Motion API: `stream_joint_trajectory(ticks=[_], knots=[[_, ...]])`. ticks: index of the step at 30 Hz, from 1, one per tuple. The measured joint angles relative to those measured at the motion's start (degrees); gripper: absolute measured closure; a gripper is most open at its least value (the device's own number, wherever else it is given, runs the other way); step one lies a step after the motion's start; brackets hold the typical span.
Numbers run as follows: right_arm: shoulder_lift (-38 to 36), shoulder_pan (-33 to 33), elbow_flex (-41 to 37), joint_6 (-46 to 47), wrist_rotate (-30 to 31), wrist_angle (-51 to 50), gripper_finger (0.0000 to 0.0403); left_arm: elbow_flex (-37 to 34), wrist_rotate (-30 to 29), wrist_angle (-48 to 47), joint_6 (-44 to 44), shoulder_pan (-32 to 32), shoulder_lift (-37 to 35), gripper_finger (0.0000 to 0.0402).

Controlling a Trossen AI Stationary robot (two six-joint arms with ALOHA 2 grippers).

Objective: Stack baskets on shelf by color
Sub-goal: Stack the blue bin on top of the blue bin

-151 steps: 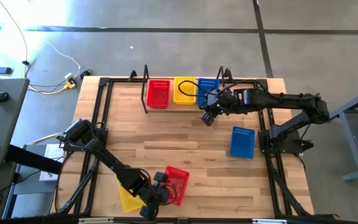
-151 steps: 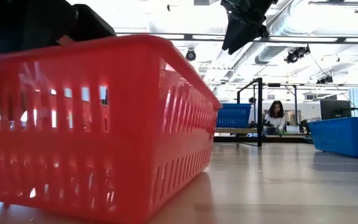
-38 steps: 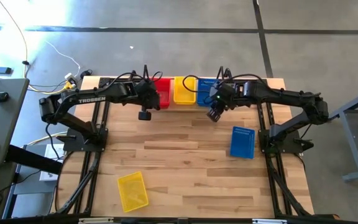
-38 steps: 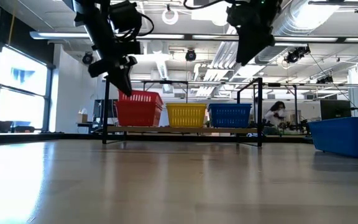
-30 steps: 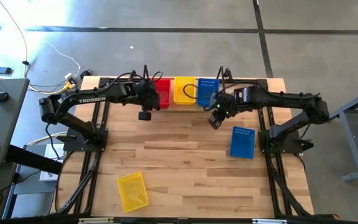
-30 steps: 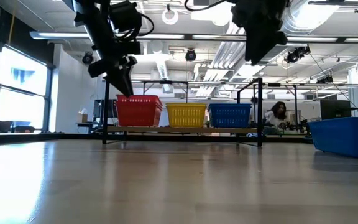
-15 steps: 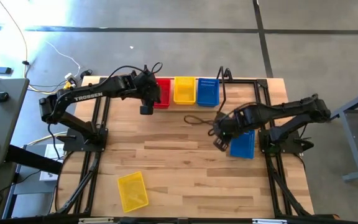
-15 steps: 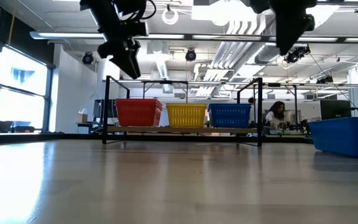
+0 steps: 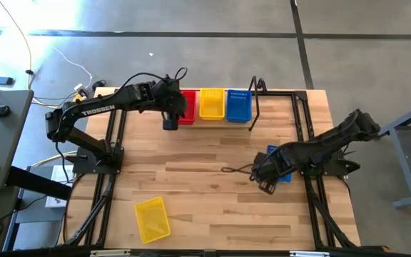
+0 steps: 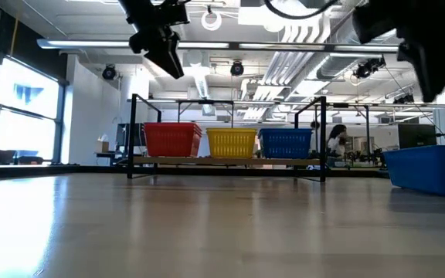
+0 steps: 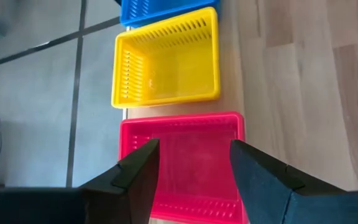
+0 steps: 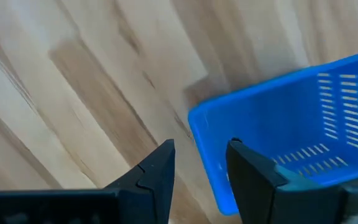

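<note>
Right gripper [image 9: 266,184] sits low over the table at the near-left corner of the loose blue basket [image 9: 282,163]. Fingers parted, holding nothing. In the right wrist view the basket's short rim [image 12: 207,149] lies just ahead of the fingertips. From the gripper, the basket is toward 1 o'clock in the high view; its long axis runs roughly 12–6. You're much nearer with the right arm than the left.

Left gripper [image 9: 170,123] hovers above the red stack [image 9: 185,107] on the shelf [image 9: 254,107], released and empty. Yellow stack [image 9: 212,103] and blue stack [image 9: 238,105] sit beside it. One loose yellow basket [image 9: 152,218] lies at the table's 7 o'clock, well apart from both arms.
</note>
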Motion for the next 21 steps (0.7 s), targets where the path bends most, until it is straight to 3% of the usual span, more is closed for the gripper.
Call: stream_joint_trajectory(ticks=[7,21], knots=[[0.00,4.29,-5.70,-6.59,-1.68,3.35,0.0273,0.00,-1.73,-0.06,-1.48,0.00,0.00,0.0217],[0.02,8.43,-11.04,-8.77,3.49,5.30,0.0273,-0.03,-1.96,-0.52,-4.48,0.00,0.00,0.0218]])
